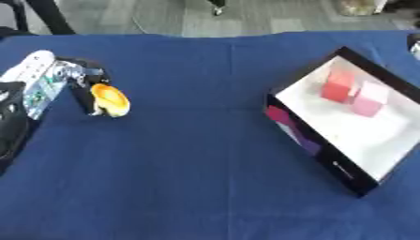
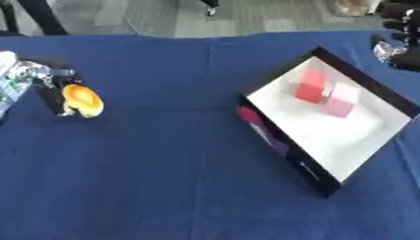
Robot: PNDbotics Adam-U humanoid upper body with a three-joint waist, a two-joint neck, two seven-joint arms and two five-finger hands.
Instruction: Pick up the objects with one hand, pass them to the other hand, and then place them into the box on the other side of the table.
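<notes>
Left hand (image 1: 82,89), black with silver joints, at the left edge of the blue cloth-covered tabletop (image 1: 189,178), dark fingers (image 1: 85,101) curled round a small rounded yellow-and-orange object (image 1: 110,99); object low, at or just above the cloth, contact with the cloth not determinable. Grasp judged as the pick-up stage, taken on the side away from the target so that a hand-over must come next. Black-walled box with a white floor (image 1: 361,136) well apart on the right side, lying askew, open face up, hence ready to receive. Already inside, toward the far end: a red cube (image 1: 336,86) and a pink cube (image 1: 369,99), just beside each other, possibly touching. Right hand (image 2: 400,40) at the upper right corner beyond the box, only partly visible; state of its fingers not determinable. Position judged as waiting for the transfer. Hand-over and placement not yet done.
</notes>
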